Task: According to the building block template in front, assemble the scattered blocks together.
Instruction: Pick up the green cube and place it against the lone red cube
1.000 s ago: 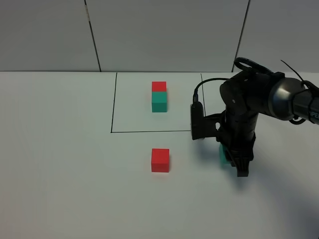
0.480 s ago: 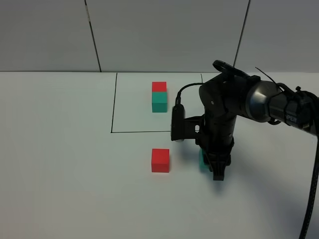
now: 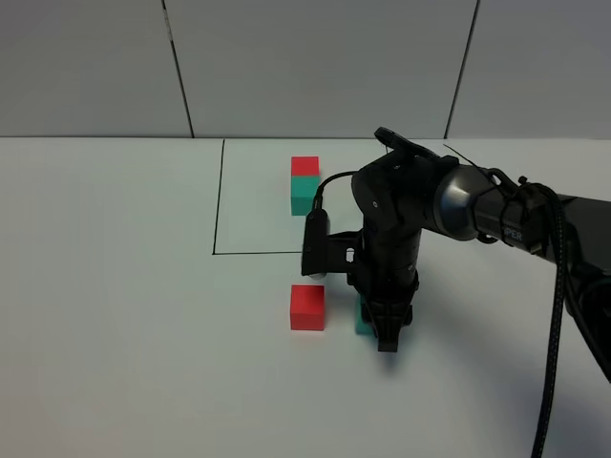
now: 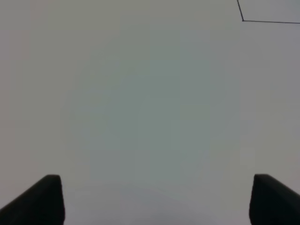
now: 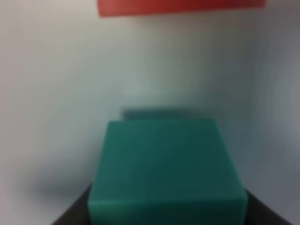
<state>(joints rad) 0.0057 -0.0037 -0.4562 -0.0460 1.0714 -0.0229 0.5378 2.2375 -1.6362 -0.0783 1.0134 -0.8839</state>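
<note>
White table fills most of the high view, with grey wall panels behind it. From my station, the right arm is the biggest thing on it, reaching across the middle and pointing straight down. Behind it a thin black frame is drawn on the table, and inside it sits the template: red at the back, teal at the front, touching, so the pair's line runs away from the camera. The loose red cube sits outside the frame on its near side, directly in front of the template. The teal cube is just to the right of it, apart by a narrow gap and about level with it. The right gripper is clamped on the teal cube; the right wrist view shows that cube filling the space between the dark fingers, with the red cube's edge straight ahead. I cannot tell whether the teal cube is clear of the table. As I read it, the cube is coming in from the side, while the template wants teal against the red cube's near face. The left gripper stands wide and holds nothing, over bare table well off, so the right one is the nearer.
</note>
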